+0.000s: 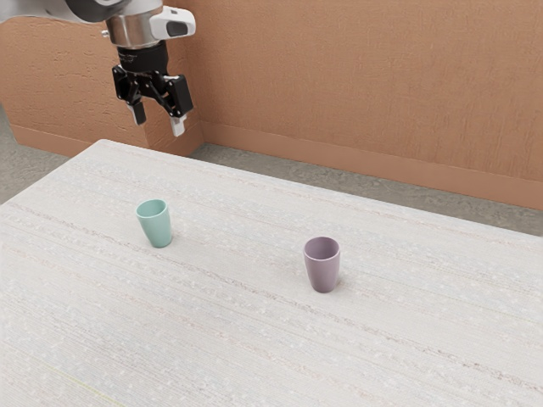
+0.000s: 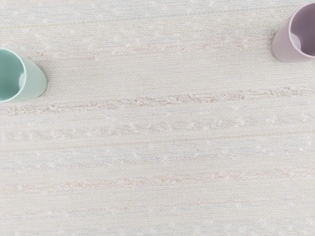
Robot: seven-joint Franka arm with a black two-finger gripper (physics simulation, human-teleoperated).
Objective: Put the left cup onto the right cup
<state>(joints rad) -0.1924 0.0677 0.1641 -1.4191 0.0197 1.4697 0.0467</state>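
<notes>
White and silver arm (image 1: 133, 30), black fingers (image 1: 177, 125) with pale tips

Mint cup (image 1: 154, 223), mauve cup (image 1: 322, 264) — table (image 1: 254, 348) perhaps streaked

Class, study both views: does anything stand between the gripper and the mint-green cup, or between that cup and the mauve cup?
Nothing visible does. The black two-finger gripper hangs open high over the far edge, and bare pale woven-look tabletop lies between it, the mint-green cup and the mauve cup.

Our pale woven-look table (image 1: 254, 356) bears two upright cups, well apart: a teal cup (image 1: 154, 222), and a mauve cup (image 1: 322, 264) at roughly its three o'clock in the exterior view.
</notes>
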